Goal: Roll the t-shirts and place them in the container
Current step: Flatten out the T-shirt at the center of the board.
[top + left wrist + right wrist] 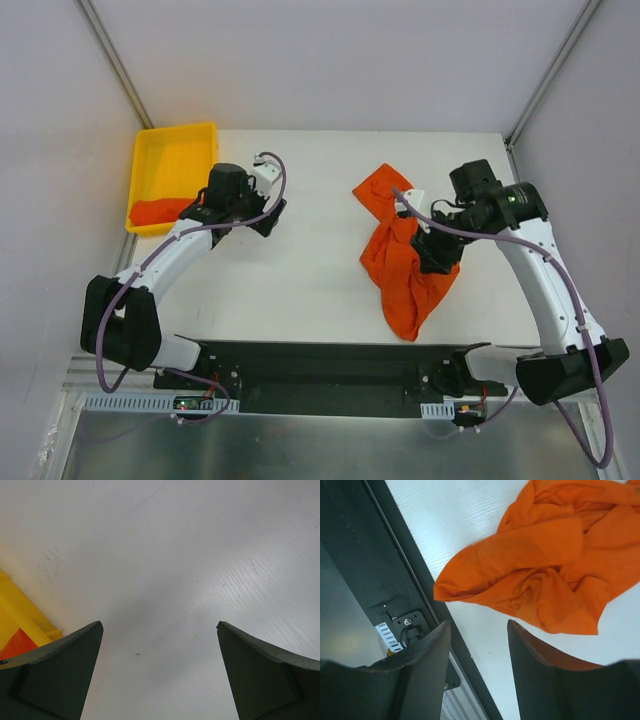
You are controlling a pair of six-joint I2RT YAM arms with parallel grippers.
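Shirt [405,265] sits crumpled right of the desk's [300,200] middle: soft, light, floppy, so I'd pinch a hem corner, not the bunch. Right pincer [479,627] is spread, empty; left pincer [159,625] is wide, empty too.

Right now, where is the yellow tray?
In the top view, the yellow tray sits at the far left corner of the table, just left of the left gripper, with an orange t-shirt in its near end.
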